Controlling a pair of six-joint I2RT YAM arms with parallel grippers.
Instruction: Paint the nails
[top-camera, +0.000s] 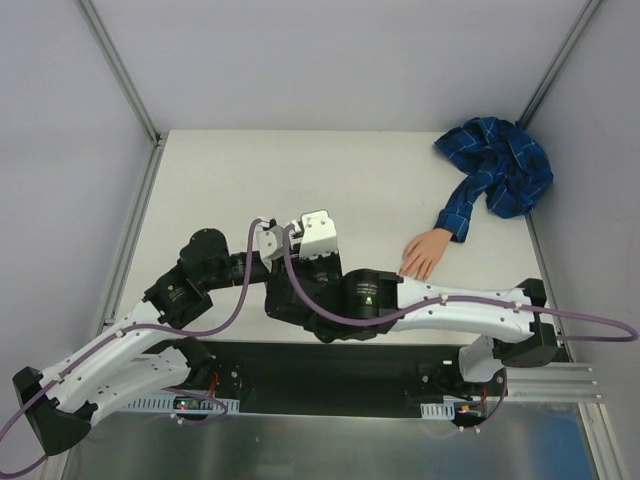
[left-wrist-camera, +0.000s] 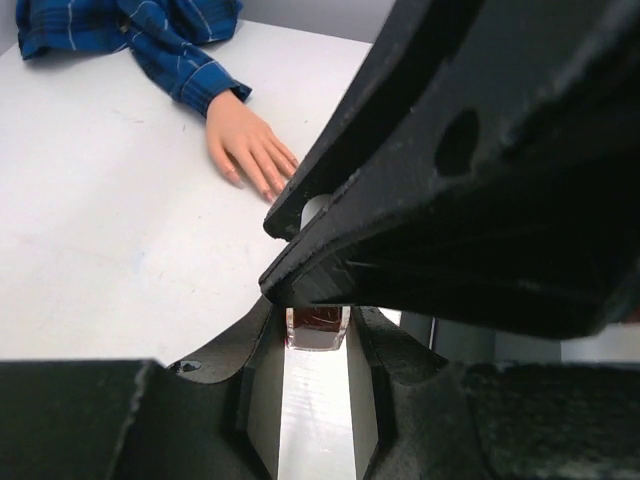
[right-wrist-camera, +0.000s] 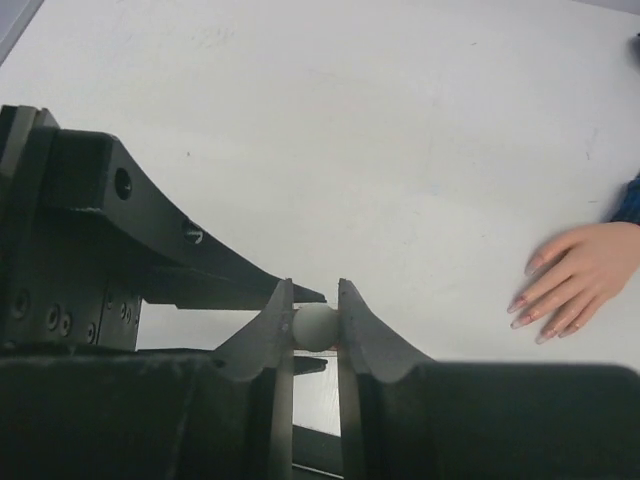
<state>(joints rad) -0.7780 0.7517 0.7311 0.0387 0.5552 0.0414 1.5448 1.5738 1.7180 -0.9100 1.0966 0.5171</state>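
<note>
The flesh-coloured fake hand (top-camera: 425, 252) lies palm down at the table's right, in a blue plaid sleeve (top-camera: 500, 165). Its nails (right-wrist-camera: 522, 305) look pale pink and point toward the arms. Both grippers meet at the table's middle, left of the hand. My left gripper (left-wrist-camera: 317, 345) is shut on a small glass bottle (left-wrist-camera: 317, 328) of dark reddish liquid. Above it, my right gripper (right-wrist-camera: 315, 320) is shut on the bottle's round white cap (right-wrist-camera: 315, 326). Whether the cap still sits on the bottle is hidden by the fingers.
The sleeve's loose cloth (left-wrist-camera: 150, 40) is bunched in the far right corner against the enclosure walls. A metal frame post (top-camera: 125, 80) runs along the table's left edge. The right arm's forearm (top-camera: 460, 305) stretches just in front of the fake hand.
</note>
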